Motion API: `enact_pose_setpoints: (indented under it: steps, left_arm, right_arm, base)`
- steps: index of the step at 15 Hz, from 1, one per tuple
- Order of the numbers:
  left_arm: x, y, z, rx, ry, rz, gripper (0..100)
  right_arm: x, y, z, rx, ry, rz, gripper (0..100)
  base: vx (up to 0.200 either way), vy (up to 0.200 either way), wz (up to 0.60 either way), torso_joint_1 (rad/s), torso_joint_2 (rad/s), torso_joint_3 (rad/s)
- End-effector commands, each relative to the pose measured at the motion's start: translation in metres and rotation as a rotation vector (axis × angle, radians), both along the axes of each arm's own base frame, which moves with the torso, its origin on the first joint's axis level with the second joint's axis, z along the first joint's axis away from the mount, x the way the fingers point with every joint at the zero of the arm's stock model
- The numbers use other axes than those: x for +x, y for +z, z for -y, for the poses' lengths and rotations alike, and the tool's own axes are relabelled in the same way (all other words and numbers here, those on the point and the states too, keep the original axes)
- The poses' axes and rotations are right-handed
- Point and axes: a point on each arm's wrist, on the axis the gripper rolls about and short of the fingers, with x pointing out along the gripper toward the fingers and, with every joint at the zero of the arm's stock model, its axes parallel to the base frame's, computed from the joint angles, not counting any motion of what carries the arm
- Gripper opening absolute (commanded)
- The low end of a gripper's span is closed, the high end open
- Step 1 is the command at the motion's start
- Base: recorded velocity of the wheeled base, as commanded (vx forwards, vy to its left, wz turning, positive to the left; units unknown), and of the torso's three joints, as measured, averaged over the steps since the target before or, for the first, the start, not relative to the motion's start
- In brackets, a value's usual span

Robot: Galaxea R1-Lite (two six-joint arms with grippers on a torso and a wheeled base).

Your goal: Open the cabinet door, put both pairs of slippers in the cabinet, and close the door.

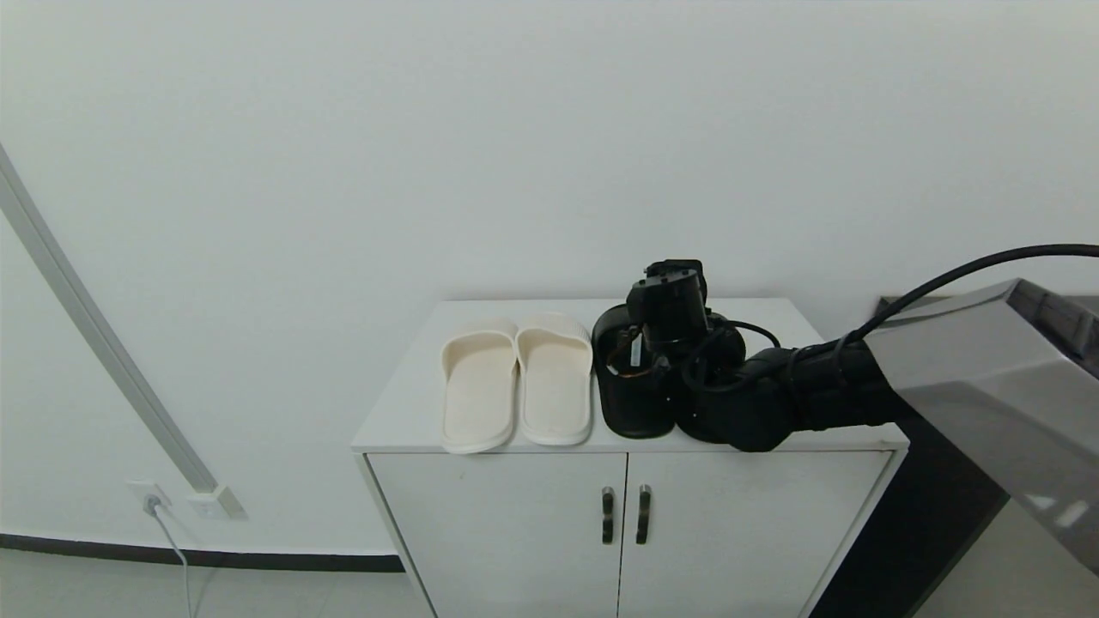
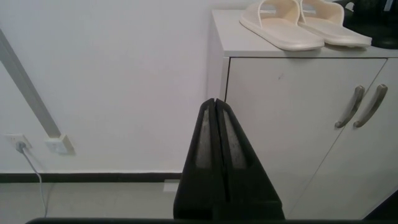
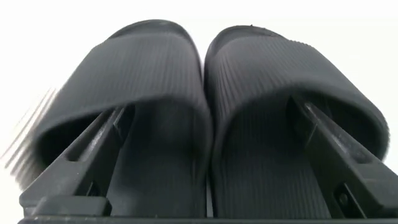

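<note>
Two right fingers (image 3: 93,155) wide apart, one inside each black slipper (image 3: 146,68); left fingers (image 2: 204,149) tight together, empty.

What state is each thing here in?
cabinet doors: both shut.
white slippers: paired on the cabinet top.
black slippers: on the cabinet top, beside the white pair.
right gripper: open, one finger under each black strap.
left gripper: shut, empty.
plug: in the wall socket.

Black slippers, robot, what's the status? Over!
Right jaws open, one inside each of the black slippers. Left jaws shut. Cabinet doors shut; white slippers alongside.
</note>
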Motion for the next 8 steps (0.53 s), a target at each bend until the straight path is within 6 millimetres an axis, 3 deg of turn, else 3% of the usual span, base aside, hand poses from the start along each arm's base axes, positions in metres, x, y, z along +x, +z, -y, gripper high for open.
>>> enact_pose_setpoints:
  steps: [1, 6, 7, 8]
  left_arm:
    - [0.000, 0.000, 0.000, -0.001, 0.001, 0.000, 0]
    - [0.000, 0.000, 0.000, -0.001, 0.001, 0.000, 0]
    - [0.000, 0.000, 0.000, -0.002, 0.001, 0.000, 0]
    - [0.000, 0.000, 0.000, -0.002, 0.003, -0.001, 0]
  right_arm:
    - [0.011, -0.007, 0.000, -0.005, -0.013, -0.001, 100]
    - [0.024, -0.008, 0.002, -0.021, -0.026, 0.014, 100]
    - [0.024, -0.008, 0.001, -0.022, -0.026, 0.014, 0]
    - [0.024, -0.008, 0.001, -0.021, -0.026, 0.015, 0]
  base:
    - [0.000, 0.000, 0.00, 0.000, 0.00, 0.000]
    - [0.000, 0.000, 0.00, 0.000, 0.00, 0.000]
    - [0.000, 0.000, 0.00, 0.000, 0.00, 0.000]
    - [0.000, 0.000, 0.00, 0.000, 0.00, 0.000]
